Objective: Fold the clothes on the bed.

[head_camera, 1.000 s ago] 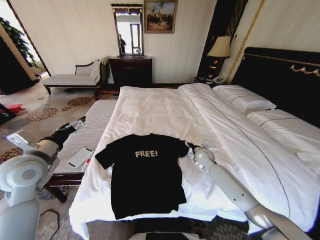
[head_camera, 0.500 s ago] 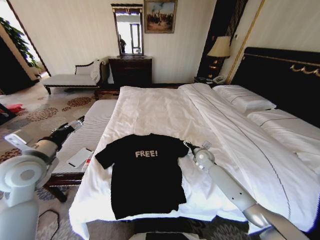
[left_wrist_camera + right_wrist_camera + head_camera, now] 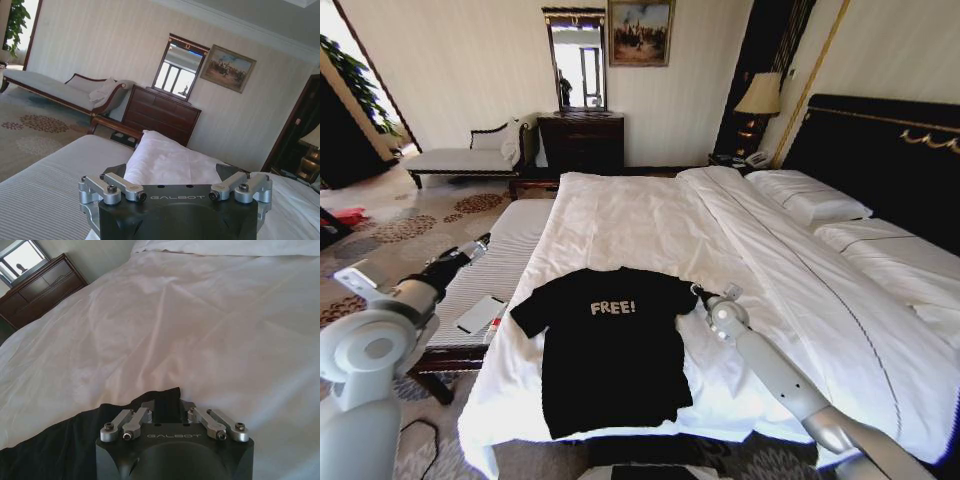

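Right gripper at the shirt's right sleeve; left arm held clear.

I had wide bare duvet on the bed (image 3: 650, 215) beyond and right of the black T-shirt (image 3: 610, 350), whose hem lay near the near edge. It was spread flat, "FREE!" showing, sleeves out. My right gripper (image 3: 169, 407) sat at its right sleeve, links drawn in, closing on the sleeve edge. The left gripper (image 3: 480, 243), out left over the striped bench (image 3: 510, 250), was open.
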You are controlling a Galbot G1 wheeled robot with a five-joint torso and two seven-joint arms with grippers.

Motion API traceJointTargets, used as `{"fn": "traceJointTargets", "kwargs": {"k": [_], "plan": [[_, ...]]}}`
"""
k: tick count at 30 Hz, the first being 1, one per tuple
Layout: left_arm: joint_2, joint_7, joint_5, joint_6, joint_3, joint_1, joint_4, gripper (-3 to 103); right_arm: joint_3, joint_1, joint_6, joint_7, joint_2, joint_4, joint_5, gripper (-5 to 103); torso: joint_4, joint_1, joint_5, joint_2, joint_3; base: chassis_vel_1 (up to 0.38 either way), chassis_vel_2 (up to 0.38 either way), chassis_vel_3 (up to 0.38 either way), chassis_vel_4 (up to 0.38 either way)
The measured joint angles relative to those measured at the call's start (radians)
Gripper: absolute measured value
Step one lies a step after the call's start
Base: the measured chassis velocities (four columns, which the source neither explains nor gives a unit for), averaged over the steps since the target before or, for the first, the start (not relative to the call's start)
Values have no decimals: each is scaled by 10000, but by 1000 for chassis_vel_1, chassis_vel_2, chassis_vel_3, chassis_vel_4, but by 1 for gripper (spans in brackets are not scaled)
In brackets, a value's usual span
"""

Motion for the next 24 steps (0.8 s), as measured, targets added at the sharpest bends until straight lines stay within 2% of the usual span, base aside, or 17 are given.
{"fn": "traceJointTargets", "kwargs": {"k": [1, 2, 6, 9, 16, 24], "plan": [[0, 0, 29, -5, 28, -25, 27, 100, 1, -20, 20, -60, -15, 4, -3, 27, 0, 0, 0, 1, 0, 0, 0, 0, 0], [0, 0, 29, -5, 28, -25, 27, 100, 1, -20, 20, -60, -15, 4, -3, 27, 0, 0, 0, 1, 0, 0, 0, 0, 0], [-35, 12, 131, -25, 96, -43, 69, 100, 6, -76, 109, -283, -52, 57, -26, 6, 1, 0, 0, 0, 0, 0, 0, 0, 0], [-42, 16, 157, -42, 100, -42, 78, 100, 7, -111, 168, -355, -67, 96, -58, 1, 0, 0, 0, 1, 0, 0, 0, 0, 0], [-24, 22, 166, -74, 41, -14, 88, 100, 28, -277, 433, -560, -161, 426, -219, 0, 0, 0, 0, 0, 0, 0, 0, 0, 0], [-22, 26, 165, -82, 24, -2, 88, 100, -61, -552, 650, -532, -368, 1998, -317, 0, -1, 0, -1, 0, 0, 0, 0, 0, 0]]}}
